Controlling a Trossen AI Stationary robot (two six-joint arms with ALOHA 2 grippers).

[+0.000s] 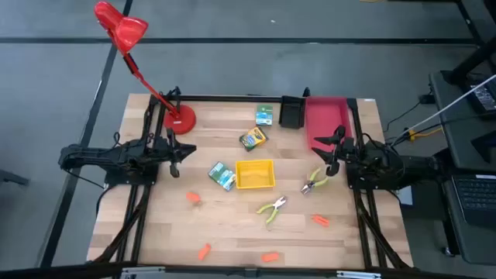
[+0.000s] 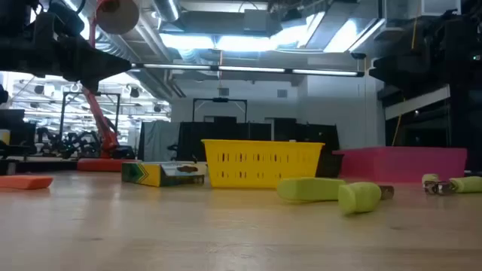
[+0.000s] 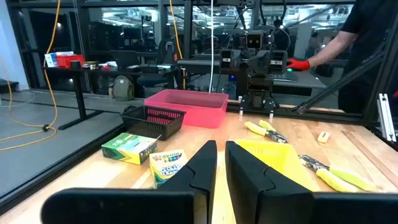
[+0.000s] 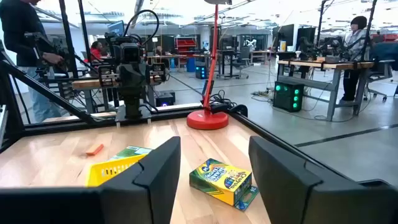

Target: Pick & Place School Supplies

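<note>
From the high view I see both arms waiting at the sides of the table, nothing picked yet. The left gripper (image 1: 188, 150) sits at the left middle of the frame with its fingers almost together and empty, and the right gripper (image 1: 332, 151) at the right middle has its fingers half open, also empty. The supplies lie scattered: one printed box (image 1: 264, 116) near the top centre, a second box (image 1: 253, 139) just below it, and a third box (image 1: 222, 176) touching or just beside the left wall of the yellow tray (image 1: 255, 174) in the centre. One pair of pliers (image 1: 314, 180) lies right of the tray, near the right gripper, and the other pliers are lower, below the tray. Orange pieces (image 1: 193, 198) are spread along the lower part of the frame. I think the first pick is still to come, and the right arm is better placed for the near pliers. I would come down straight over the handles, turn the wrist across them, and close slowly, because they lie flat and thin and can slip away.
</note>
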